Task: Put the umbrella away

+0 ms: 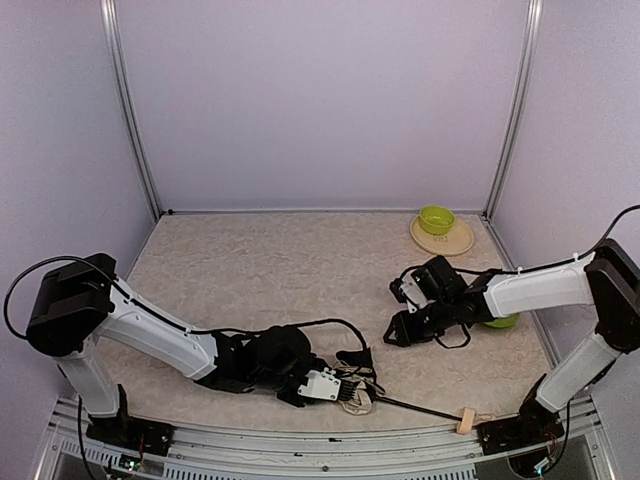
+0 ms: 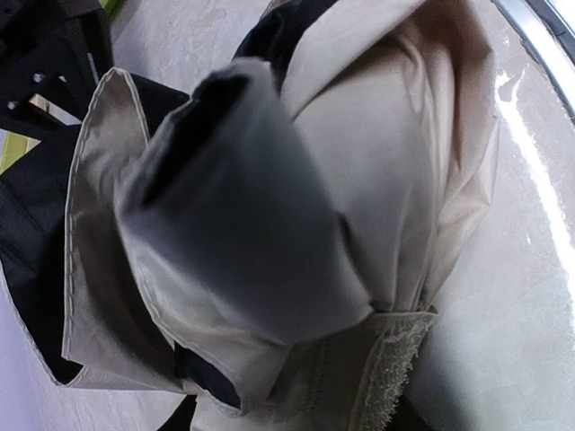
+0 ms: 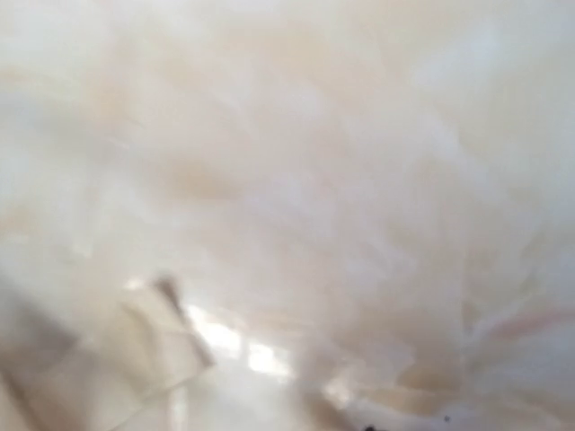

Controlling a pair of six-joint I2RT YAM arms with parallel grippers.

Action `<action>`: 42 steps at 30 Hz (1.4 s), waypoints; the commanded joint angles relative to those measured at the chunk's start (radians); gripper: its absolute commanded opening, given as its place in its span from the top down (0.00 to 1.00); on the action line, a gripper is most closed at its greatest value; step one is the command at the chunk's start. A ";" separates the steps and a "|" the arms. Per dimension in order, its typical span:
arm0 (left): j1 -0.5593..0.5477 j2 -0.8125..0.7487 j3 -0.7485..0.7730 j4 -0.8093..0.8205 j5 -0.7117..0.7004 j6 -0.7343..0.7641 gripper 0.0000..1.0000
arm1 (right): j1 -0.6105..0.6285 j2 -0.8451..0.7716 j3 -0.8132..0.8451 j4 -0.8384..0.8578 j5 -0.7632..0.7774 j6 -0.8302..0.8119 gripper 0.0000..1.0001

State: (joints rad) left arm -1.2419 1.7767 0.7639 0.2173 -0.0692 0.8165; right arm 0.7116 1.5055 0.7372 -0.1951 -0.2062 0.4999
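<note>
Two arms, one umbrella (image 2: 386,162): it lay along the near edge of the table (image 1: 280,260), its bunched canopy (image 1: 358,396) to the left and its thin black shaft (image 1: 420,407) running right to the small beige handle (image 1: 466,420) beside the right arm's base. The long axis ran almost parallel with that edge, slanting slightly nearer at the handle end. The left gripper (image 1: 345,392) was buried at the canopy end, and cream fabric and black lining filled its wrist camera. Whether its fingers were clamped on the cloth or loose among the folds could not be told. The right gripper (image 1: 398,332) hung farther in over the table, apart from the shaft, with the handle lying toward the near edge and to its right. Its own camera gave only a pale blur, but its fingers were partly open. The left arm was the nearer to the canopy, and the right looked better placed for the handle.
</note>
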 commanded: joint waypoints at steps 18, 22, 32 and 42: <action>-0.023 0.076 -0.038 -0.208 0.002 0.008 0.85 | 0.281 0.245 0.317 -0.336 0.539 0.450 0.36; -0.023 0.083 -0.034 -0.211 0.006 0.006 0.85 | 0.323 0.337 0.404 -0.405 0.561 0.499 0.35; -0.029 0.078 -0.035 -0.206 0.013 0.003 0.84 | 0.351 0.408 0.363 -0.371 0.450 0.550 0.41; -0.037 0.087 -0.031 -0.213 -0.004 0.004 0.85 | 0.378 0.333 0.249 -0.276 0.338 0.598 0.54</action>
State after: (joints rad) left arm -1.2594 1.7844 0.7727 0.2161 -0.0963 0.8162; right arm 1.0626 1.8282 1.0721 -0.4747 0.2874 1.0431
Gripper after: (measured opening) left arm 0.398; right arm 0.506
